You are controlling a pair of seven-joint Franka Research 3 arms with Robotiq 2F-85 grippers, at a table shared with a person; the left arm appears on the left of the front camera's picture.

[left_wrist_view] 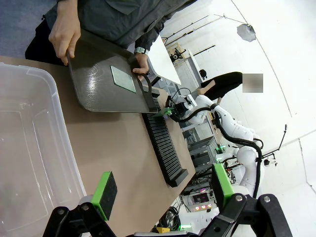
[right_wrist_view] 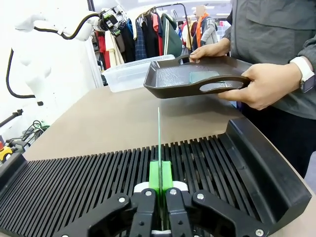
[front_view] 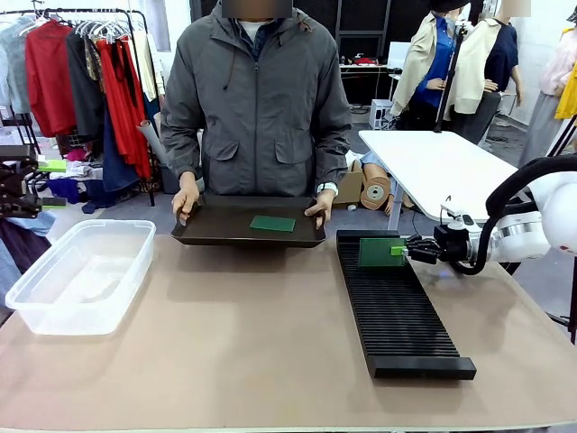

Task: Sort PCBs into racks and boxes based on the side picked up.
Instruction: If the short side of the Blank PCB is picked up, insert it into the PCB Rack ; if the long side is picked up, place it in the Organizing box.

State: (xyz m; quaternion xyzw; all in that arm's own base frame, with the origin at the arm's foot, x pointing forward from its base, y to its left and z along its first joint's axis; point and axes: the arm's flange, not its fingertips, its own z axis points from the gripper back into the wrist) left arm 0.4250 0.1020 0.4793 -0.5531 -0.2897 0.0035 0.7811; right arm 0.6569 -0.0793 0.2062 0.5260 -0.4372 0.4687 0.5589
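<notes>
**Right Gripper Holding a PCB Upright at the Far End of the Rack**

The front view shows the held PCB (front_view: 380, 252) by its broad green face. It stands on edge over the far end of the rack (front_view: 397, 316), with its long axis across the rack and parallel to the slots. The right wrist view shows the same board edge-on, as a thin vertical line. There the right gripper (right_wrist_view: 160, 177) pinches it between pressed green pads. Whether the board's lower edge sits in a slot cannot be told from these views.

The left wrist view shows the left gripper (left_wrist_view: 163, 190) with its pads spread wide and nothing between them. It hangs high above the table, by the far left corner of the clear box (left_wrist_view: 29, 148).

A second PCB (front_view: 272, 223) lies flat in a shallow black tray (front_view: 243, 230). The person's hands (front_view: 187, 203) grip the tray at both ends, and the right wrist view shows it raised off the table.

The table (front_view: 252, 361) has a plain tan top, with the box at the robot's left and the rack at its right. Behind the person stand a rail of hanging garments and a white table.
</notes>
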